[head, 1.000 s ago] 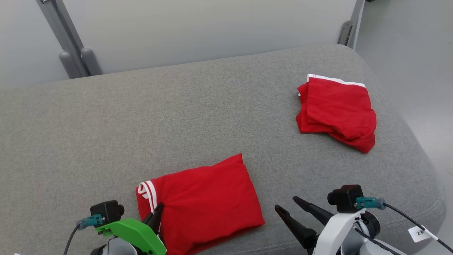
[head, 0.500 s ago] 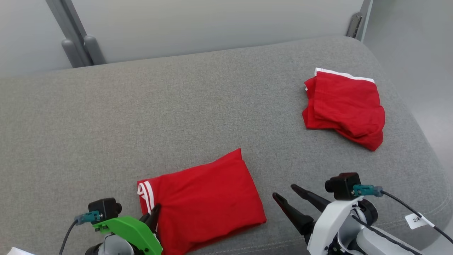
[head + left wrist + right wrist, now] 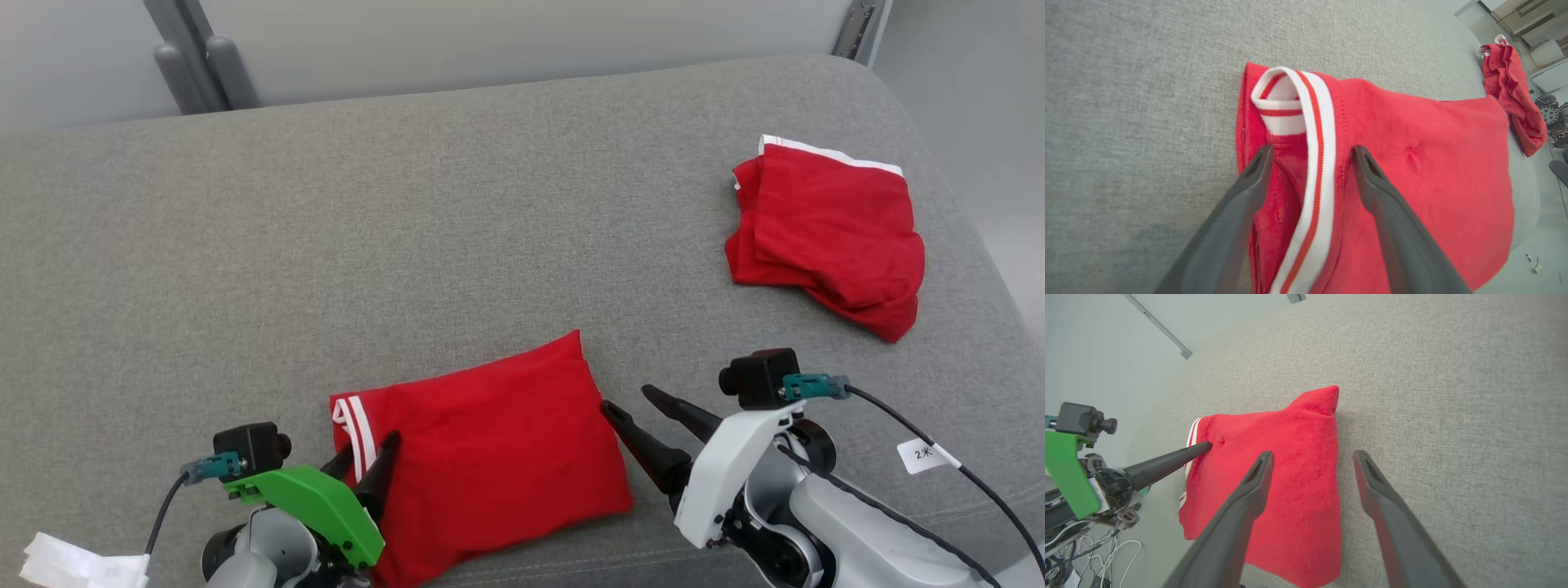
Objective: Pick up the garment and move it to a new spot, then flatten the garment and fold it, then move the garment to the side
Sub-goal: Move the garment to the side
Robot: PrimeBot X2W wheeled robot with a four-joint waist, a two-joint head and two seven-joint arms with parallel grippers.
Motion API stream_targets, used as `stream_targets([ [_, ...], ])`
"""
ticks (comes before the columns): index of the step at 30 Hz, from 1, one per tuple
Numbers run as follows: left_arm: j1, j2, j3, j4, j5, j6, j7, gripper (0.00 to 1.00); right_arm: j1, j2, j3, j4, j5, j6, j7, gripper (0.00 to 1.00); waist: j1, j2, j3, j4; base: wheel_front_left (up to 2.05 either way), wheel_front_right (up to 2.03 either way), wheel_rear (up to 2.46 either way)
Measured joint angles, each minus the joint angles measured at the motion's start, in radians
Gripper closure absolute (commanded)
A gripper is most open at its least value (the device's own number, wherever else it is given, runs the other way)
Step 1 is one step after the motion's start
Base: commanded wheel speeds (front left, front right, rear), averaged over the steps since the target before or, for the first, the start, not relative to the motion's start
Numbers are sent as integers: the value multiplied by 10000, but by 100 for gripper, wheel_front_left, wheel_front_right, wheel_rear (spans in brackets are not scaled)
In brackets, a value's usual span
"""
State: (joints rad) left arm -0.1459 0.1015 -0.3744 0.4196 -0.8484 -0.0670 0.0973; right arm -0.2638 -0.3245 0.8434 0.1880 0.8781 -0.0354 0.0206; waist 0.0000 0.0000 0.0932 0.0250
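Note:
The garment, red with a white-striped band at its left end, lies folded in a rectangle near the front edge of the grey cushion. My left gripper is open, its fingers standing on either side of the striped band without pinching it. In the left wrist view the left gripper straddles that band on the garment. My right gripper is open at the garment's right edge. The right wrist view shows the right gripper with one finger above the garment and the other above bare cushion.
A second red garment, loosely folded, lies at the cushion's back right. Grey metal posts and a pale wall stand behind. The cushion's front edge runs just below the garment. A white cable tag hangs by my right arm.
My left gripper has opened and let go of the garment's striped end. My right gripper has come up to the garment's right edge. The head camera has shifted.

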Motion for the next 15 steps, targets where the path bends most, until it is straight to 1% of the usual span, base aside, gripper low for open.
stream_targets([
  [11,-505,-61,-52,0,105,-2,-105,0,-537,224,-138,897,370,98,389,0,0,0,565,368,0,0,0],
  [15,-663,-113,-56,31,161,-19,-205,0,-696,376,-290,1202,594,221,435,0,0,0,728,521,0,0,0],
])
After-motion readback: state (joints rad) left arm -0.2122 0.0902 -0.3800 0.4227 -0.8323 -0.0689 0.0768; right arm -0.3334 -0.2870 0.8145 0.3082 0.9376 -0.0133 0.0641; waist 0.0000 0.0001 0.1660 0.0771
